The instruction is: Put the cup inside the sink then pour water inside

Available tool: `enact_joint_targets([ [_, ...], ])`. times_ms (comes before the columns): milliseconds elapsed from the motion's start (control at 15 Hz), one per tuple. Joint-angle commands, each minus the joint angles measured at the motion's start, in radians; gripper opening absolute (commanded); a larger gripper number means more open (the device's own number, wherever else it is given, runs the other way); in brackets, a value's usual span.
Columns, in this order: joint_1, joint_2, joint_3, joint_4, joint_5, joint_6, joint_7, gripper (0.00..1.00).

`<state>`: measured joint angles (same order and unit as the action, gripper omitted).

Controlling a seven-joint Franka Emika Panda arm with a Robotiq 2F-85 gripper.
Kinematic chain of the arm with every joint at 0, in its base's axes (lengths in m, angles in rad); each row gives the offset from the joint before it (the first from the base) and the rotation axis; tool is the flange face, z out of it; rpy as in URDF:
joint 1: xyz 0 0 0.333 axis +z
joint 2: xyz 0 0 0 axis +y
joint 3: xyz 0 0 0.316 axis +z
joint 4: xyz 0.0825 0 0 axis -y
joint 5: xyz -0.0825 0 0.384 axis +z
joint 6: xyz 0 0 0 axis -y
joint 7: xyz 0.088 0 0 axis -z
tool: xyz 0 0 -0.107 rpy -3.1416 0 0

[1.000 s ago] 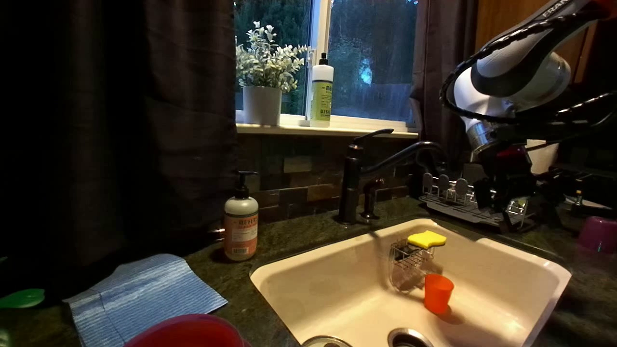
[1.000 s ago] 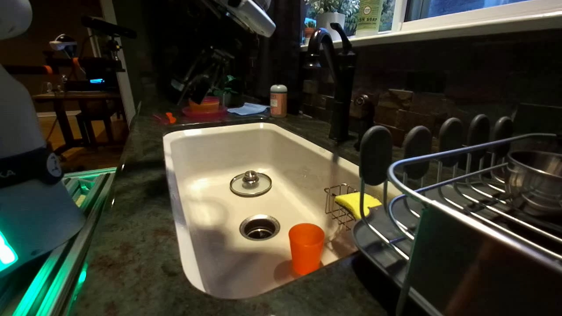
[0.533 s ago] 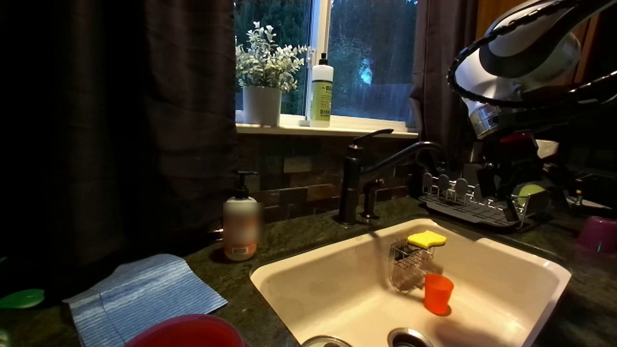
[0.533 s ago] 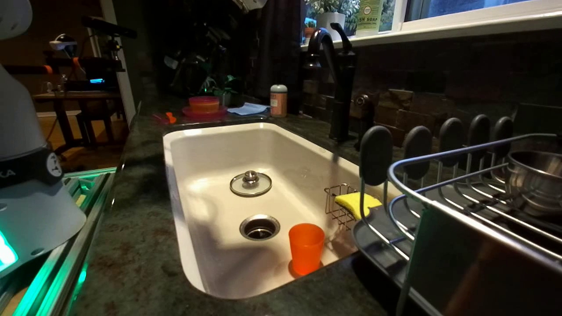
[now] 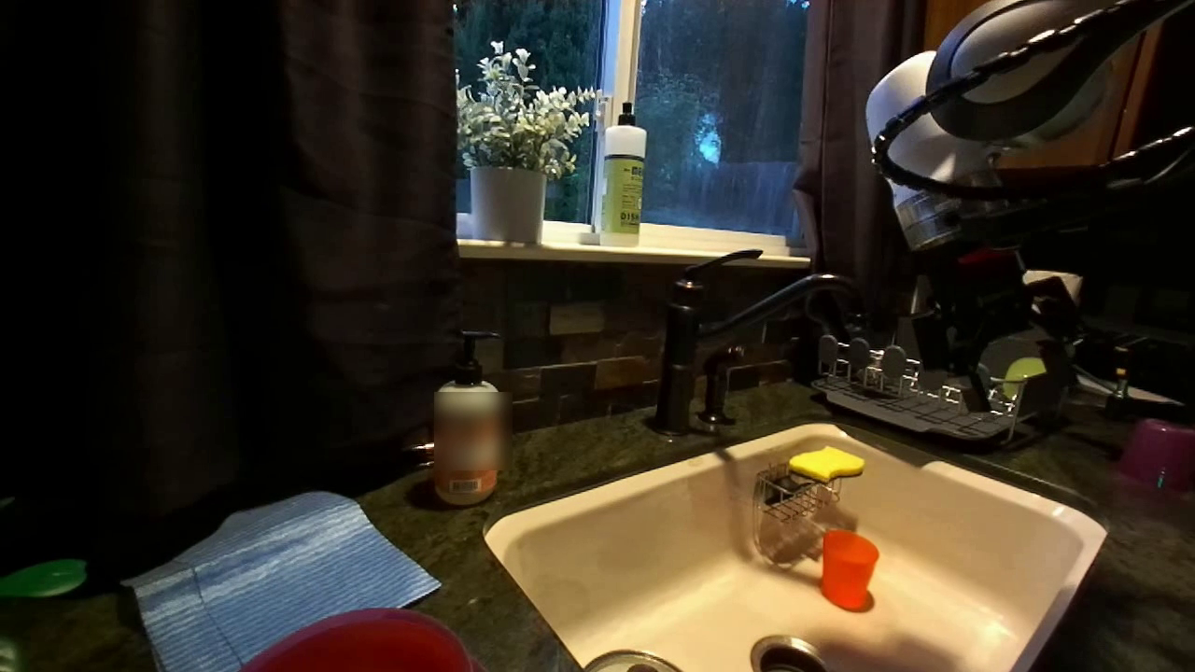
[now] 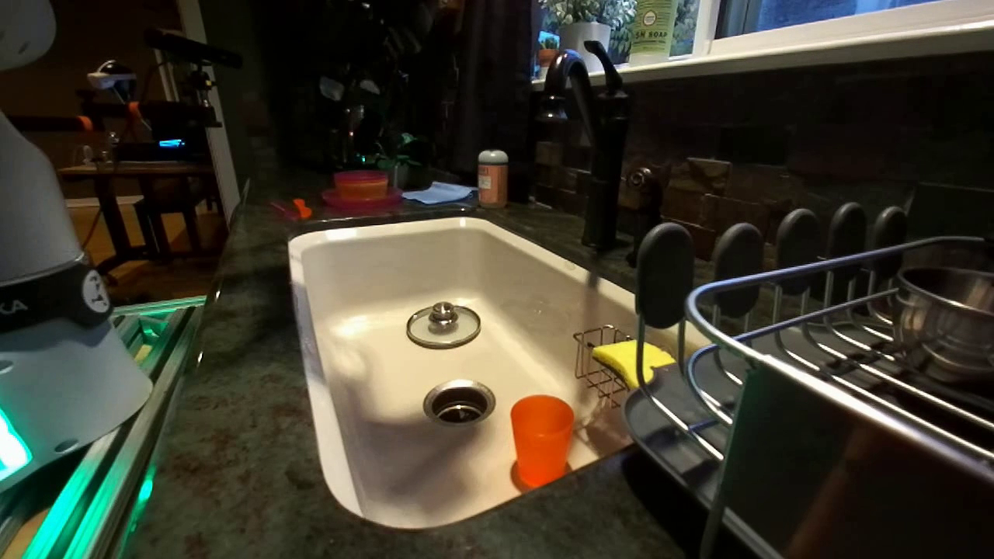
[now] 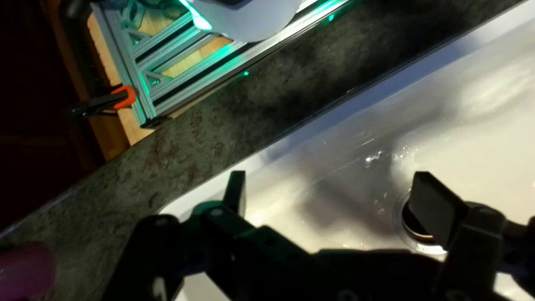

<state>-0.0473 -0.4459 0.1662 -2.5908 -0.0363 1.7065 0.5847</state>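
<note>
The orange-red cup [image 5: 848, 571] stands upright in the sink [image 5: 691, 569].

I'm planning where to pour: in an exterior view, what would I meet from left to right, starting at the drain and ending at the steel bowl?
Drain, orange-red cup, yellow sponge, steel bowl.

Both exterior views share the sink [image 6: 388, 380], from opposite ends! The wrist view peers steeply down at it.

Fingers [image 7: 434, 209] higher, arm [image 5: 990, 89] raised, shadow [image 5: 878, 649] shifted inside sink [image 6: 388, 264]
</note>
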Motion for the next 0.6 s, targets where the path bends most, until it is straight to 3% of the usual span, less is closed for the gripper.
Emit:
enact_joint_targets([
  [0,0.035,-0.095,0.046,0.026,-0.111,-0.041,0.003,1.00],
  [267,0.047,-0.157,0.068,0.090,-0.225,-0.071,-0.021,1.00],
  [533,0.027,-0.160,0.040,0.177,-0.333,-0.035,-0.093,1.00],
])
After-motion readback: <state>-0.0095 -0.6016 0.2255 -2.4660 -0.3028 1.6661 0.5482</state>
